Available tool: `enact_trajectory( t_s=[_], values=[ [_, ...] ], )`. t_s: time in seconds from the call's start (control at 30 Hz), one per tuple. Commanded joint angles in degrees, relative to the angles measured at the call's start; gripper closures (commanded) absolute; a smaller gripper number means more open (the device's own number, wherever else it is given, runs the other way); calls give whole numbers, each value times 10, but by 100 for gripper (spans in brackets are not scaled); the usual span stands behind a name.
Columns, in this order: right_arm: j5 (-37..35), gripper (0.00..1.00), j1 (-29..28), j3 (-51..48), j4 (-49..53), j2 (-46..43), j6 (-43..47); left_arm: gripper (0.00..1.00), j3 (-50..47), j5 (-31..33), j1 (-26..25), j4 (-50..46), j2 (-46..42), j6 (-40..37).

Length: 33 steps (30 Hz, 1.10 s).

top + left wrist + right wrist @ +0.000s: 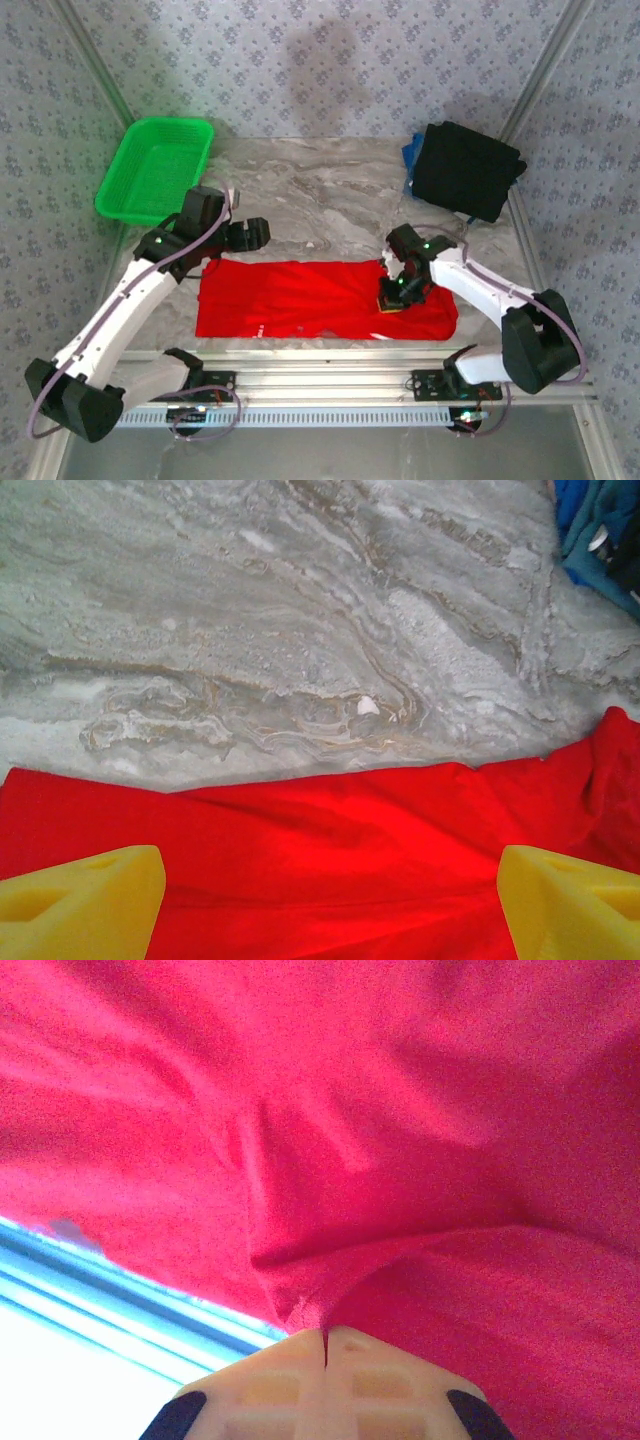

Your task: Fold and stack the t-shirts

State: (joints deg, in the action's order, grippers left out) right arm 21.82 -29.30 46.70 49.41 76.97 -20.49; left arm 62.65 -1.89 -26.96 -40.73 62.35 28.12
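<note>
Marble table [320, 190], red t-shirt [290, 300] pinched by right fingers [290, 1380] — left fingers [80, 900] spread above

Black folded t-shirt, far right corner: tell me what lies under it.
A blue t-shirt peeks out at the left edge of the black t-shirt. The rest of it, and anything else beneath, is covered.

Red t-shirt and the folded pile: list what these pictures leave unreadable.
- Blue t-shirt: top external, nearly all under the black t-shirt; left wrist, cut by the right edge.
- Red t-shirt underside: every view, hidden by its own cloth.
- Cloth pinched in the right tool: right wrist, it is lost between the shut pads; top external, the tool covers it.
- Left tool: left wrist, fingers cut by the bottom edge.
</note>
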Motion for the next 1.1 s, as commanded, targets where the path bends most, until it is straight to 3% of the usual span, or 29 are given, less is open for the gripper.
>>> enact_trajectory(
  t_s=[0.0,0.23,0.43,0.53,0.67,1.07],
  values=[
    [39,94,-24,-14,26,-9,-51,14,-9,-2,2,11,9,13],
    [70,65,-41,7,83,-61,-75,12,-25,5,-5,44,38,23],
    [-29,55,37,46,116,-79,-109,11,-6,13,-15,62,107,5],
    [-45,60,90,28,91,-54,-126,11,16,19,-22,56,161,-4],
    [-16,64,82,16,11,-18,-128,12,33,11,-21,51,230,6],
    [-7,73,86,50,-34,98,-71,13,14,5,-21,78,276,8]
  ],
)
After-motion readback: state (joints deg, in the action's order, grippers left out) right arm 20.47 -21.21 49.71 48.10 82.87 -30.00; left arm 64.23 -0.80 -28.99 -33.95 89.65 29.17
